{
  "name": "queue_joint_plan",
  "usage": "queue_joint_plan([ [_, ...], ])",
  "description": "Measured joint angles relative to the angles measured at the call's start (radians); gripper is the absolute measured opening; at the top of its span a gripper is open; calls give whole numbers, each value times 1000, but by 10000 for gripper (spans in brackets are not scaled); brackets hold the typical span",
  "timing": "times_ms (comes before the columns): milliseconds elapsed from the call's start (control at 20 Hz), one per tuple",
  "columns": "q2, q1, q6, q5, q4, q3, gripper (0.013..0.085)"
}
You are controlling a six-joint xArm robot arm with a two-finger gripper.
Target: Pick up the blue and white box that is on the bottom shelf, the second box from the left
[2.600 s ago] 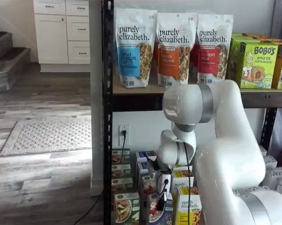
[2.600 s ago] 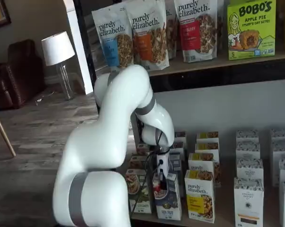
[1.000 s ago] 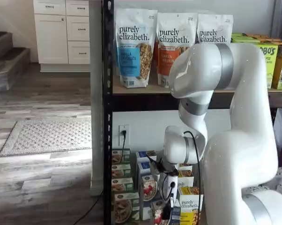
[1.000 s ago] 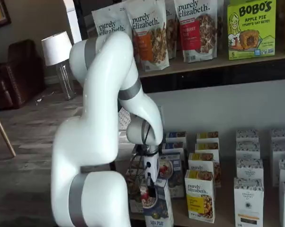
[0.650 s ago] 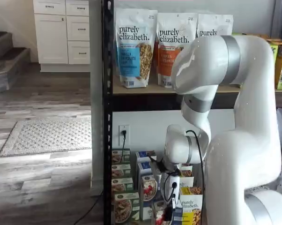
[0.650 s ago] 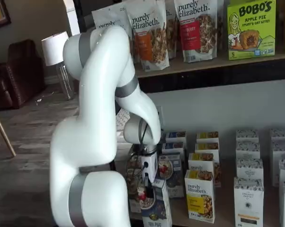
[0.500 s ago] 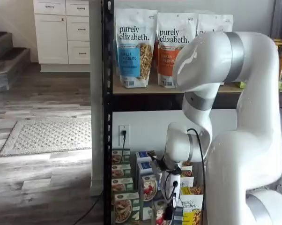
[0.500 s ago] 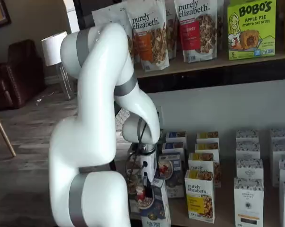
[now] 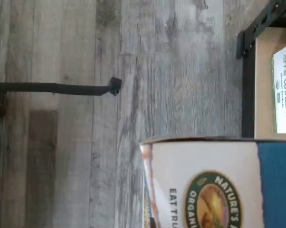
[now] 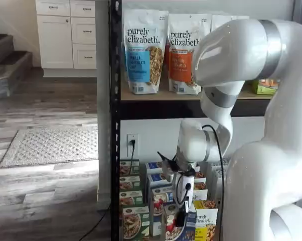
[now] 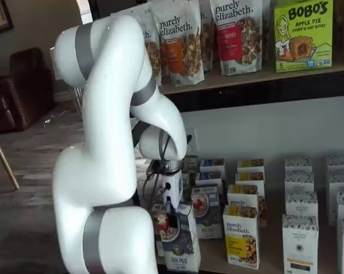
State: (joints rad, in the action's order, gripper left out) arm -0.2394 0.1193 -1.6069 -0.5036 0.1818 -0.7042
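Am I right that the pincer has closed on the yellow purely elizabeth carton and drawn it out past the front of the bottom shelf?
Not quite: in a shelf view the pincer has closed on the blue and white box, not the yellow carton, which stands in its row on the bottom shelf. The rest holds.

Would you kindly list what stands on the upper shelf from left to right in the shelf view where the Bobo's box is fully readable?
Orange purely elizabeth bag → red purely elizabeth bag → green Bobo's apple pie box. A bag left of the orange one is mostly hidden by the arm, so I leave it out.
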Motion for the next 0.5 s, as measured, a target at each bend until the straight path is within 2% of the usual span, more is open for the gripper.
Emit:
queue_joint_plan([
  [200, 76, 4, 37, -40, -33, 26, 450],
  [500, 160, 5, 51, -123, -40, 36, 450],
])
